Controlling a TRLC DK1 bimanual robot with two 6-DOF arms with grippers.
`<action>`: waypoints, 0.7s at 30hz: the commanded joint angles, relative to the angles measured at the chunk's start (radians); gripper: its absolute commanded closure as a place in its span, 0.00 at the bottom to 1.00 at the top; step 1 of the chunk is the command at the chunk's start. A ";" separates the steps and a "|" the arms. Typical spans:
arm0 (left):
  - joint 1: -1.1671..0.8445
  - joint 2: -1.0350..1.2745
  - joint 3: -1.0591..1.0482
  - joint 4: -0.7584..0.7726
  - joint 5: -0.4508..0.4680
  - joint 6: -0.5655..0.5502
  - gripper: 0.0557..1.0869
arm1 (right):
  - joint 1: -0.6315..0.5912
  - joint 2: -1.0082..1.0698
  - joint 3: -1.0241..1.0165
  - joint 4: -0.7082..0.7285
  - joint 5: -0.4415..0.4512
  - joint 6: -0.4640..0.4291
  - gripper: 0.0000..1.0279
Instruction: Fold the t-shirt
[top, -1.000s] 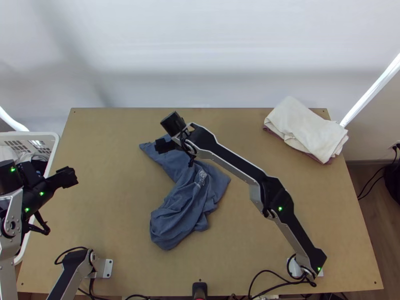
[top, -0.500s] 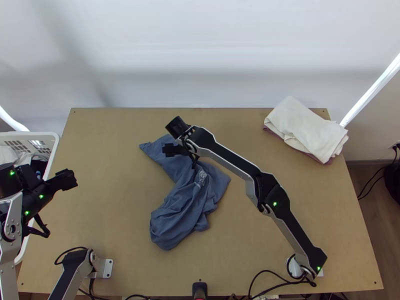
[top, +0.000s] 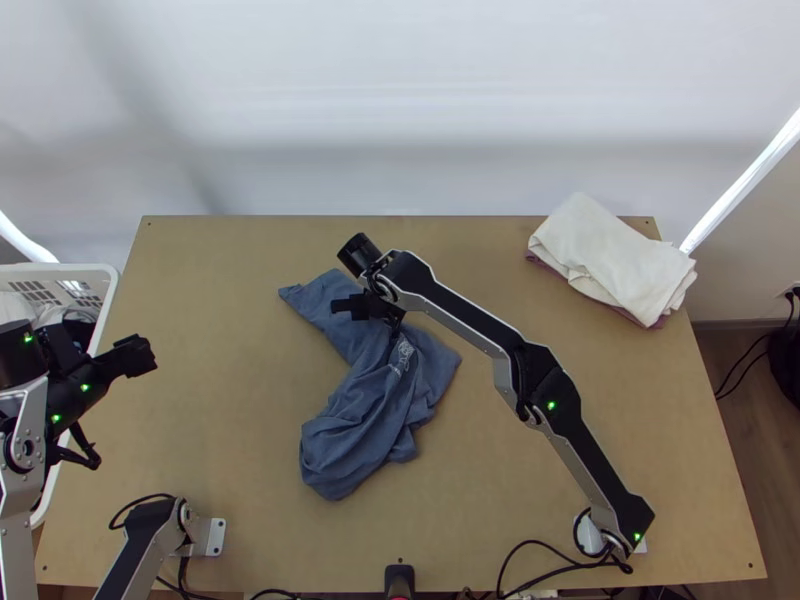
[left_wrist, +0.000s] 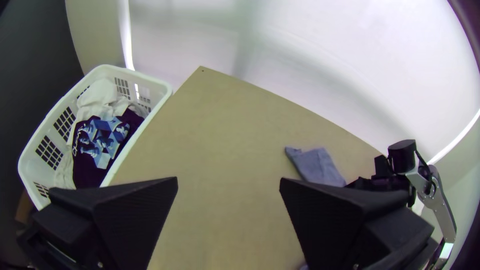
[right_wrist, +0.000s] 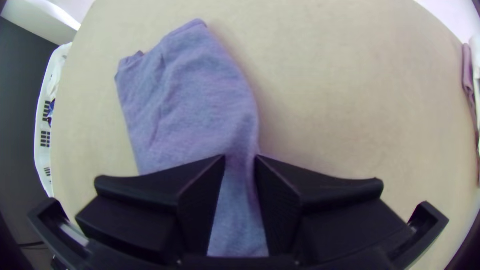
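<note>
In the top view, we see a soft blue-grey t-shirt (top: 365, 430) near the middle of the picture. It lies on the big light wooden table (top: 230, 300), all bunched up and wrinkly. A thin part of it points to the upper left, and a fat, crumpled part sits lower down. We see a small pale print (top: 402, 356) on it.

The black right gripper (top: 348, 306) is over the upper part of the shirt. In the right wrist view, the fingers of the right gripper (right_wrist: 240, 156) are a little bit apart, and we see blue cloth in the narrow gap. We cannot tell if they touch it.

The black left gripper (top: 138, 357) is at the left of the top view, well apart from the shirt. In the left wrist view, the fingers of the left gripper (left_wrist: 228, 178) are wide apart, with nothing between them.

At the left edge of the top view is a white plastic basket (top: 105, 275) with little holes. It has white cloth (left_wrist: 95, 95) and dark cloth with a blue picture (left_wrist: 87, 172) in it. At the upper right we see a folded cream cloth (top: 610, 250) on top of a dusty pink cloth (right_wrist: 467, 75).
</note>
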 joint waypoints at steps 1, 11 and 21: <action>0.000 0.008 -0.011 0.019 0.010 0.008 0.04 | -0.009 0.000 -0.016 -0.027 -0.029 -0.034 0.87; -0.002 0.031 -0.007 0.037 0.008 0.009 0.04 | -0.011 -0.076 -0.045 -0.130 -0.018 -0.107 0.94; -0.011 0.050 -0.010 0.056 0.010 0.009 0.04 | -0.051 -0.388 -0.286 -0.154 -0.006 -0.120 0.95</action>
